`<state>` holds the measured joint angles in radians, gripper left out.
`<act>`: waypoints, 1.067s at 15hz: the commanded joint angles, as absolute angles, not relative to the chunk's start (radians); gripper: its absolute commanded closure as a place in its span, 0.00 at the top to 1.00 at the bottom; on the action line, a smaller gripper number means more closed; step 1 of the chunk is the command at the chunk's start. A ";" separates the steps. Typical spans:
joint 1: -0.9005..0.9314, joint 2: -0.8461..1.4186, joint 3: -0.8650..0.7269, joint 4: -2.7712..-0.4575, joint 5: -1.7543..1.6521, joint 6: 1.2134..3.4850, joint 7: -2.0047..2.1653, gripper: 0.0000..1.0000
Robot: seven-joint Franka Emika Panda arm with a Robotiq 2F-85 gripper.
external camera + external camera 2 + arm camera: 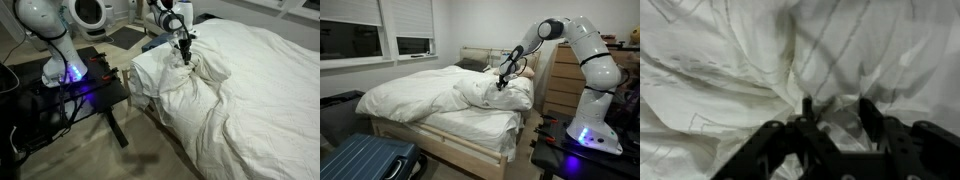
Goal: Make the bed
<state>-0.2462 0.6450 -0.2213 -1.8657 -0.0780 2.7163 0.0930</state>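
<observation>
Currently, the grasp step of the bed-making is in hand, judged from the pose. The gripper (185,56) is pressed down into the bunched duvet (250,85) nearer the foot end of the bed (470,126), with the arm reached across from the robot base on the black table (75,98). In the wrist view the fingers (868,112) are seen standing partly apart, with a raised fold of white fabric between them. Whether that fold is actually pinched cannot be told from the frames, as no contact on both pads is resolved. The duvet is found heaped and twisted toward the headboard (475,56) side. The mattress edge is left exposed below it in an exterior view (480,128), so the task is judged to be early, with nothing spread or squared yet. For the next move a firm pinch on the fold is called for, then a lift high enough to free the cloth from the heap. After that a slow pull along the bed is needed so the cover is drawn flat rather than dragged as a lump. Slip is the main risk expected: the fabric is puffy and slack, and a thin fold could be lost from the jaws under load.
</observation>
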 commanded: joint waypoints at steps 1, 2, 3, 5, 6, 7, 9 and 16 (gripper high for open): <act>-0.260 0.624 -0.217 -1.849 -0.055 2.669 0.054 0.21; -0.261 0.619 -0.218 -1.847 -0.056 2.655 0.052 0.14; -0.256 0.608 -0.224 -1.848 -0.059 2.624 0.057 0.05; -0.243 0.572 -0.238 -1.858 -0.075 2.539 0.061 0.00; -0.238 0.547 -0.240 -1.869 -0.082 2.489 0.058 0.00; -0.230 0.517 -0.245 -1.884 -0.094 2.442 0.056 0.00; -0.216 0.448 -0.250 -1.923 -0.123 2.354 0.051 0.01; -0.195 0.150 -0.249 -2.124 -0.266 2.163 0.023 0.01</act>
